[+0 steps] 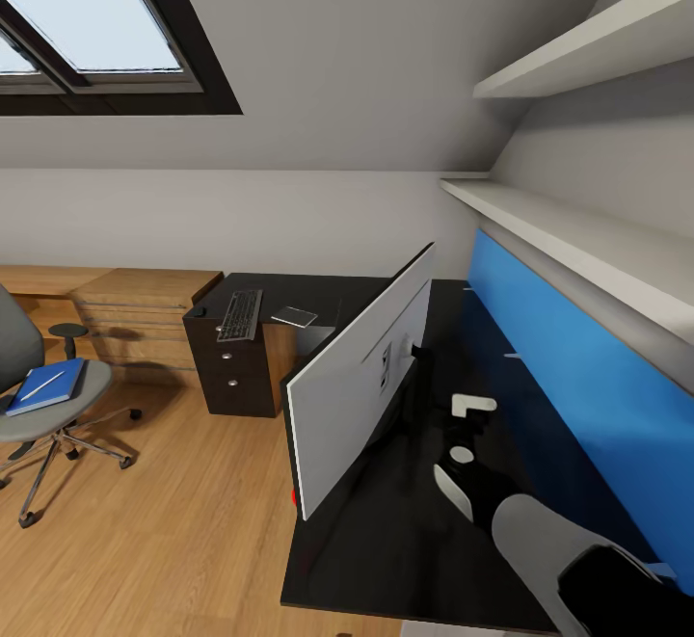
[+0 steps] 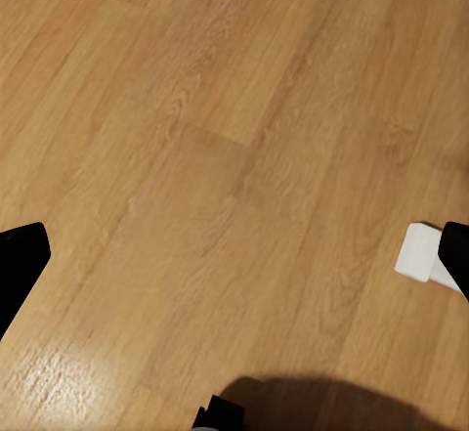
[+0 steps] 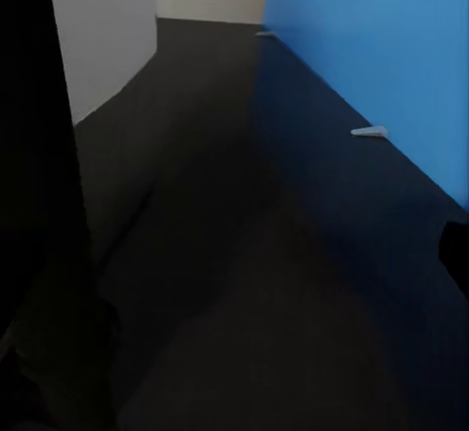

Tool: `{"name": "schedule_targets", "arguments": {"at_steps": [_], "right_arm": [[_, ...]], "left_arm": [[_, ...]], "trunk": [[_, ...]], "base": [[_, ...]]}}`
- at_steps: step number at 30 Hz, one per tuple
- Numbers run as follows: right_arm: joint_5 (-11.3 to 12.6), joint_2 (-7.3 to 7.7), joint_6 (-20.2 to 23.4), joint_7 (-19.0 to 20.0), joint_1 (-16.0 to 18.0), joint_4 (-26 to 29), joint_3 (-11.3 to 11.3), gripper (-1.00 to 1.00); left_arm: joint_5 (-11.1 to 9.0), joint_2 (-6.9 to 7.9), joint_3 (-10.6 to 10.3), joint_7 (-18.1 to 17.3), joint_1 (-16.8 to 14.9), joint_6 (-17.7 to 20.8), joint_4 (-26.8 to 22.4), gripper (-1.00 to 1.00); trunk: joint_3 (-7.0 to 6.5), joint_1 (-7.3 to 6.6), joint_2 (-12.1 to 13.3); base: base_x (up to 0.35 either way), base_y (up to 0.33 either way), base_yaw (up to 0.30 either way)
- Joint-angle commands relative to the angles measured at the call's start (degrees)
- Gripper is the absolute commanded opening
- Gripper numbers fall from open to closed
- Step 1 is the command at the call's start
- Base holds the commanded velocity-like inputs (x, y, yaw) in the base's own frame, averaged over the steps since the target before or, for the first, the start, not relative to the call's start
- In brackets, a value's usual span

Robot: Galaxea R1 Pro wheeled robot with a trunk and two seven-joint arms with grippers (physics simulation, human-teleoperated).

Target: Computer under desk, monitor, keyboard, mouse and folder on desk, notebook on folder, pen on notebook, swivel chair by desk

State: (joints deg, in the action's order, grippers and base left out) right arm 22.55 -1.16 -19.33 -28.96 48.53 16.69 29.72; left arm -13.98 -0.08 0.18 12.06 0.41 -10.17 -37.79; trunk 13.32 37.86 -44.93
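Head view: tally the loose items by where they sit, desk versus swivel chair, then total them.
On the desk: 3 (monitor, keyboard, small grey flat item)
On the swivel chair: 2 (folder, pen lying on it)
Total: 5

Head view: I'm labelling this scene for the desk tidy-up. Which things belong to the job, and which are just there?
Job:
monitor on the desk
keyboard on the desk's far end
folder on the swivel chair, with the pen on it

Just there:
wooden drawers
wall shelves
blue panel
skylight
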Motion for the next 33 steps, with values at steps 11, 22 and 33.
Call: {"name": "schedule_targets", "arguments": {"at_steps": [11, 22, 33], "right_arm": [[0.19, 0.23, -1.97, 2.55, 0.06, -1.22, 1.02, 1.00], [-0.93, 0.26, -1.96, 2.59, -0.01, -1.22, 1.04, 1.00], [-1.01, 0.28, -1.94, 2.59, -0.01, -1.28, 1.04, 1.00]], "left_arm": [[-0.35, -0.01, -0.01, 0.08, 0.02, -0.17, -0.09, 1.00], [-0.34, -0.01, -0.06, 0.07, 0.02, -0.22, -0.10, 1.00], [-0.34, -0.01, -0.09, 0.07, 0.02, -0.20, -0.10, 1.00]], "trunk": [[0.07, 0.01, -0.06], [0.07, 0.01, -0.06], [0.07, 0.01, -0.06]], "base": [[0.000, 0.000, 0.000], [0.000, 0.000, 0.000], [0.000, 0.000, 0.000]]}}
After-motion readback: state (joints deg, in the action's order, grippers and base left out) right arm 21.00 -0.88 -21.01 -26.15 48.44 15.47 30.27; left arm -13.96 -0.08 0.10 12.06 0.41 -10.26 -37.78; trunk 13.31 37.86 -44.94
